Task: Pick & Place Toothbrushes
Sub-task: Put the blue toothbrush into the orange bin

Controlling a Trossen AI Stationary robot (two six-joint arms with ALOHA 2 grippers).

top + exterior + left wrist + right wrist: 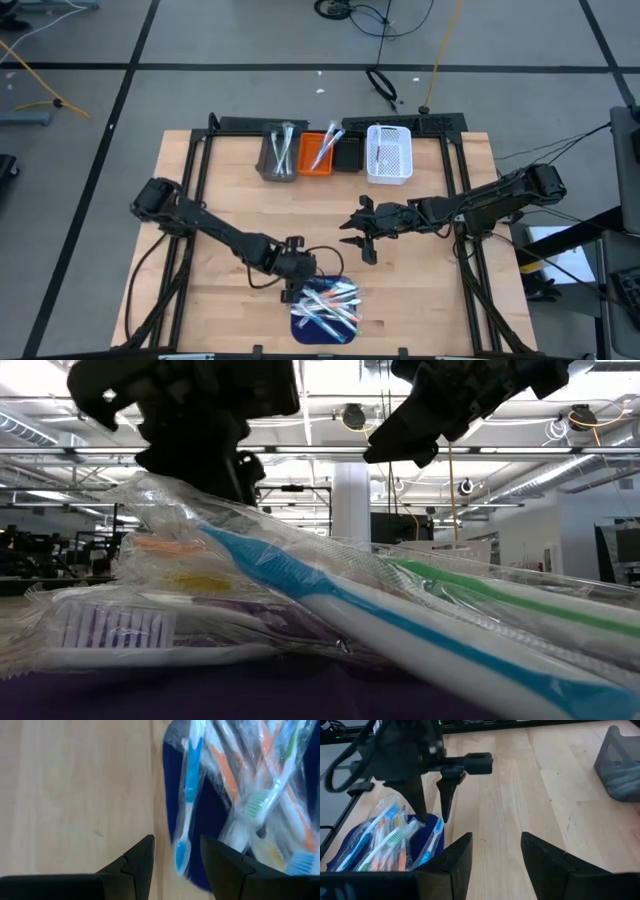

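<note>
Toothbrushes (327, 305) are lying in a loose, crossed heap, each sealed in clear crinkled wrapping, on a dark blue mat (305, 323) at the near edge of the wooden table (230, 200). No brand, label or readable writing is showing on any wrapper.

Just beside the mat's far corner, the left gripper (291, 290) is hanging above the pile with its two fingers standing apart and nothing between them. Its own wrist view is showing a blue-and-white toothbrush (187, 795) lying along the mat's edge, directly ahead of the gap between those fingers (140, 862), with orange- and green-handled ones tangled farther onto the mat.

Beyond the mat, toward the table's middle, the right gripper (357, 238) is hovering over bare wood, its fingers also spread and holding nothing.

Farthest from the mat, along the table's back edge, four bins are sitting in a row: a grey bin (277, 155) and an orange bin (317, 155) already holding a few toothbrushes, then a black bin (347, 155), then a white basket (389, 155).

The low view is showing bristles up close, with a blue-striped handle (400, 630) and a green one (500, 595) crossing the pile. The right wrist view is showing the left gripper's fingers (445, 795) from the side, pointing down at the heap's edge without touching it.
</note>
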